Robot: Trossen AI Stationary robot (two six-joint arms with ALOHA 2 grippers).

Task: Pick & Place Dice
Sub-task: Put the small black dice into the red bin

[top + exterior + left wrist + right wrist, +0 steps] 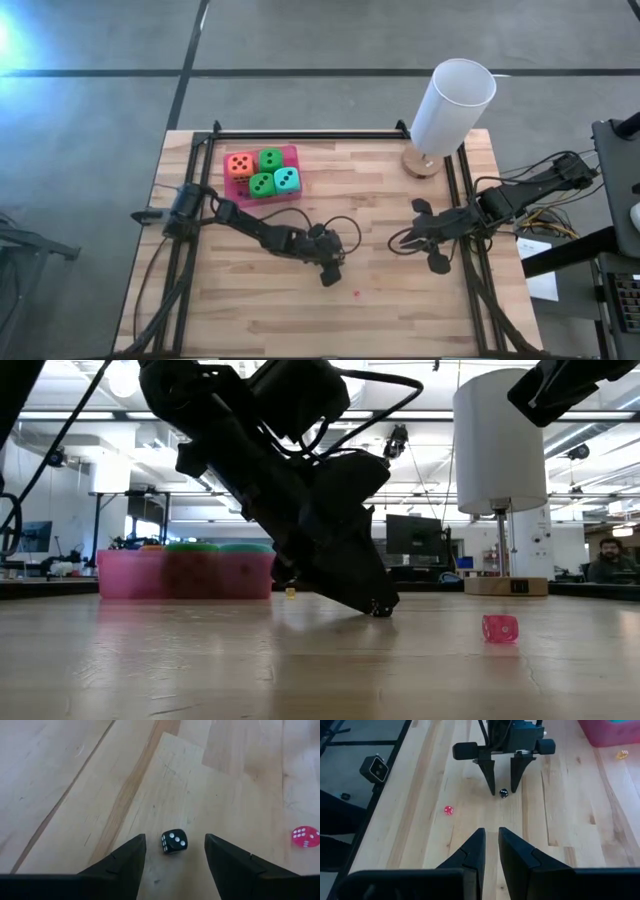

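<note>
Four soft dice lie in a pink tray (293, 152) at the far left: orange (240, 164), green (270, 159), green (261, 184) and teal (287, 180). My left gripper (175, 851) is down at the table's middle, slanting downward and open. Its fingers stand on either side of a tiny black die (174, 842) with white pips that rests on the wood, and they do not touch it. The right wrist view shows the same gripper (502, 790) and black die (503, 793). My right gripper (491, 831) hangs shut above the table's right part (395, 241), holding nothing.
A tiny red die (356, 294) lies on the wood close to the left gripper, toward the near edge (305, 836). A tall white cylinder (452, 105) on a wooden base (422, 165) stands at the far right. A small yellow piece (621, 754) lies near the tray.
</note>
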